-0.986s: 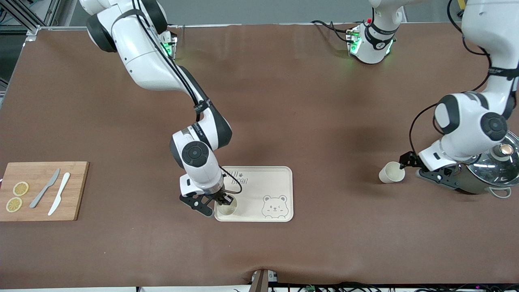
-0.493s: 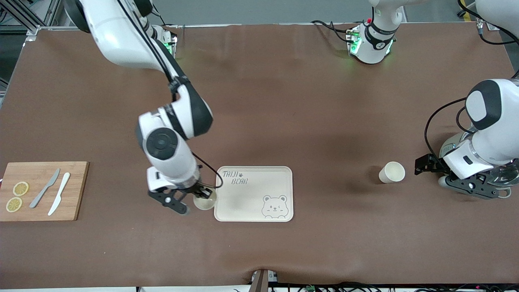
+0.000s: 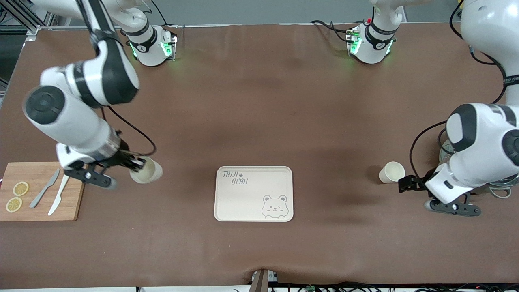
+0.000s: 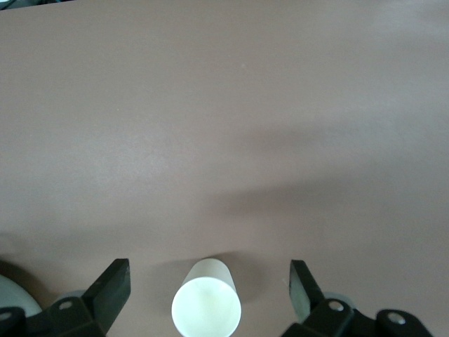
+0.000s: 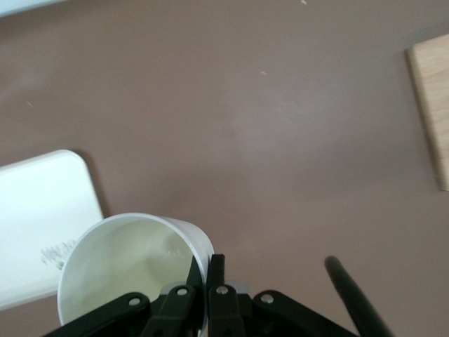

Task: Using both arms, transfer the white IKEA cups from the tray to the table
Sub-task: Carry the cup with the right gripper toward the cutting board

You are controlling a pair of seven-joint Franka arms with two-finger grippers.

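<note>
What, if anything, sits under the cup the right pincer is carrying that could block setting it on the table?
Nothing visible does. The right pincer, shut on the cup's rim, holds it over bare table, between the cutting board and the tray. The board's edge lies close beside it, toward the right arm's end.

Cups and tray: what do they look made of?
Held cup in the right hand and standing cup: matte cream, thin walls, no glaze shine, probably plastic or paper. Tray: same matte cream, moulded rounded rim, printed grey bear, likely plastic or bamboo fibre.
</note>
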